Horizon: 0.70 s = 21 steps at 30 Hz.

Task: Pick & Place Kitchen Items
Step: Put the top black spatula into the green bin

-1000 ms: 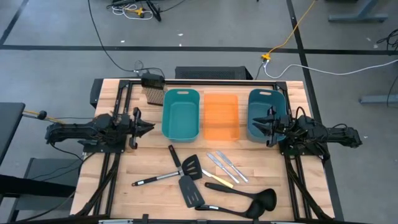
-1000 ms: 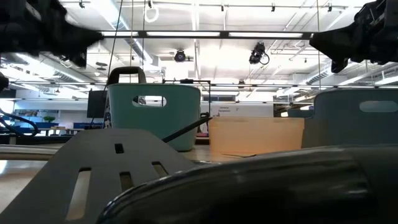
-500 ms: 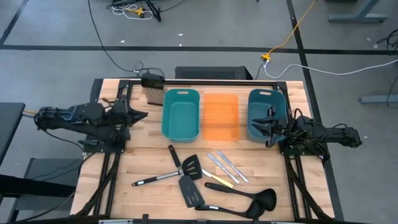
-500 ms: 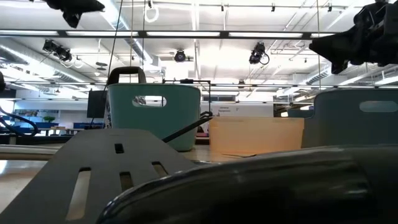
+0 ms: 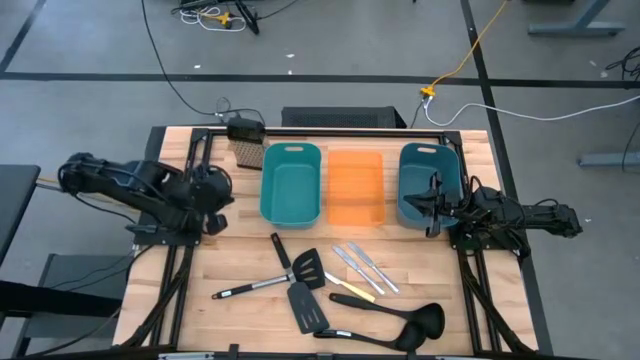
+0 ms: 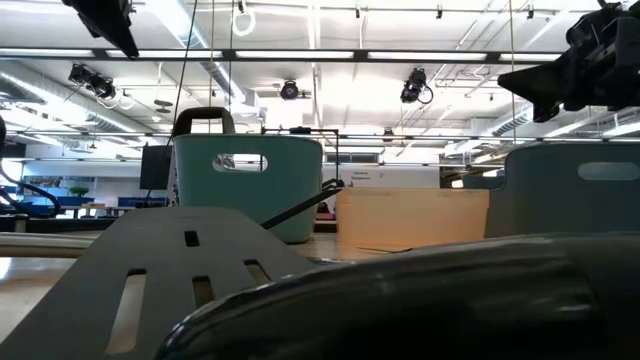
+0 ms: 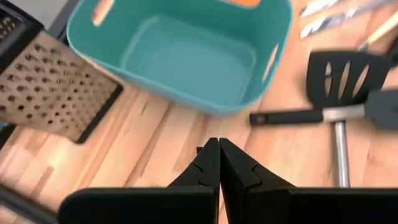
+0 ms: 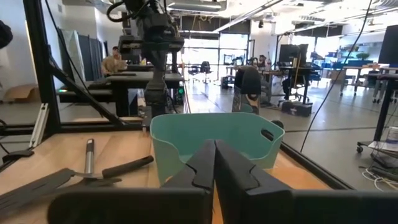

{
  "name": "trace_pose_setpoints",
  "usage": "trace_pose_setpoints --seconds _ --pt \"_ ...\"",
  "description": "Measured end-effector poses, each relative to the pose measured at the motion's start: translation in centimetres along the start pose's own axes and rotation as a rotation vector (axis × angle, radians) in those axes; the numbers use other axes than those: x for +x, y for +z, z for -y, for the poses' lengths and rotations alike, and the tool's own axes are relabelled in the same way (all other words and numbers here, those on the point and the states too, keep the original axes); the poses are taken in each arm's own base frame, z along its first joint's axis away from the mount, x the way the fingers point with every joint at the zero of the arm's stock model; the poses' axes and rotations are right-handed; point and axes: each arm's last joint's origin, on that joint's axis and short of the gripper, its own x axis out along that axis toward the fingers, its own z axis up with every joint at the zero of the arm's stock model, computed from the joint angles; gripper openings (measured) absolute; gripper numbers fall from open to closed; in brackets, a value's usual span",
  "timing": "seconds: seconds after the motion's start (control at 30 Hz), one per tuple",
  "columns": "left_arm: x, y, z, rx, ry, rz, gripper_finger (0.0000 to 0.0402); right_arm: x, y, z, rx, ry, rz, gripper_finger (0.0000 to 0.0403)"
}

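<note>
**Both arms empty, utensils not yet touched**

Since the earlier frame, the left arm has swung back toward the table's left edge and turned its left gripper (image 5: 222, 190) mostly down at the table, and the right gripper (image 5: 433, 203) has brought its fingers together. Both grippers now have their fingers pressed together, with nothing between them. The right gripper hangs over the right teal bin (image 5: 428, 185); the orange bin (image 5: 355, 188) stands between the two teal ones. A metal grater (image 7: 46, 87) leans just beside the left teal bin.

All kitchen items lie on the bare wood in front of the bins, well apart from both grippers: the steel-handled spatula (image 5: 268, 281), the second black spatula (image 5: 300, 298), the two silver knives (image 5: 365, 267), the yellow-handled knife (image 5: 349, 286) and the ladles (image 5: 400, 322) nearest the front edge.

To do the next pick well, I think an arm must first part its fingers, come forward over one handle, and descend across it, not along it. The spatulas overlap, so taking the upper one first seems safer.
</note>
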Motion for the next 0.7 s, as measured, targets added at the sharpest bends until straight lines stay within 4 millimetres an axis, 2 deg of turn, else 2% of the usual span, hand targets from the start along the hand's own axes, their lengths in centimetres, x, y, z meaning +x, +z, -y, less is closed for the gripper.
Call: trace_pose_setpoints --seconds 0.2,0.43,0.57,0.7 --pt "1.0 0.3 1.6 0.035 -0.055 -0.09 0.0001 0.0 0.0 0.1 0.005 -0.027 -0.001 0.0008" --pt "3.9 -0.3 4.7 0.057 -0.095 -0.236 0.002 0.0 0.0 0.1 0.001 -0.043 -0.002 0.0024" --pt "5.6 -0.8 6.5 0.062 -0.099 -0.265 0.005 0.0 0.0 0.1 -0.002 -0.044 -0.002 0.0043" --pt "6.5 -1.1 8.4 0.082 -0.129 -0.274 0.0107 0.0 0.0 0.1 0.002 -0.049 -0.002 0.0057"
